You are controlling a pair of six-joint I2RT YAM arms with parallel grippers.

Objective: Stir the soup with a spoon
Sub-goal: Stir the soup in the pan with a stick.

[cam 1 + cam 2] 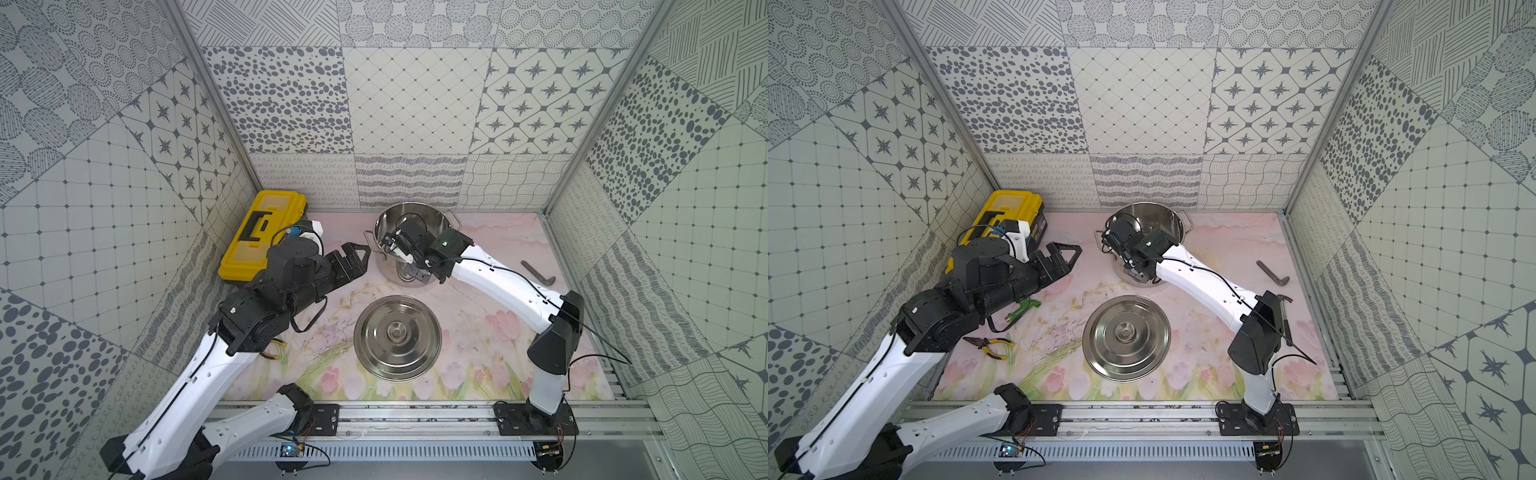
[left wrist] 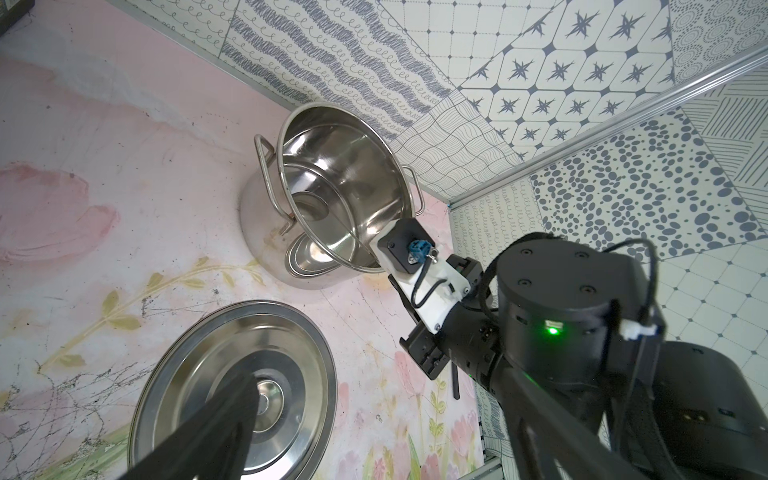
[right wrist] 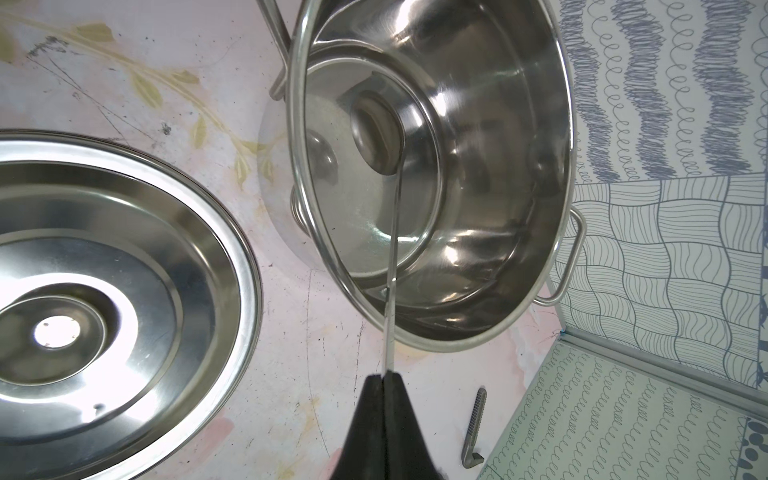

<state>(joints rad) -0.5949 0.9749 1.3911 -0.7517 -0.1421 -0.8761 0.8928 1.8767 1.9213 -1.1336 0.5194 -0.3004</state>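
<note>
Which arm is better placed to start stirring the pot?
Right: the right end effector is shut on the spoon handle, its bowl already inside the pot. The left end effector is open and empty, apart from the pot.

1. The pot [image 1: 432,216] stood at the back of the table [image 1: 478,374].
2. The lid [image 1: 397,337] lay in front of the pot, apart from it.
3. The toolbox [image 1: 257,232] sat in the back left corner.
4. The spoon [image 3: 394,257] reached into the pot, its handle in the right claw [image 3: 384,376].
5. The left claw [image 1: 359,261] hung between toolbox and pot.
6. A hex key [image 1: 538,273] lay right of the pot.
7. Pliers [image 1: 990,345] lay left of the lid.
</note>
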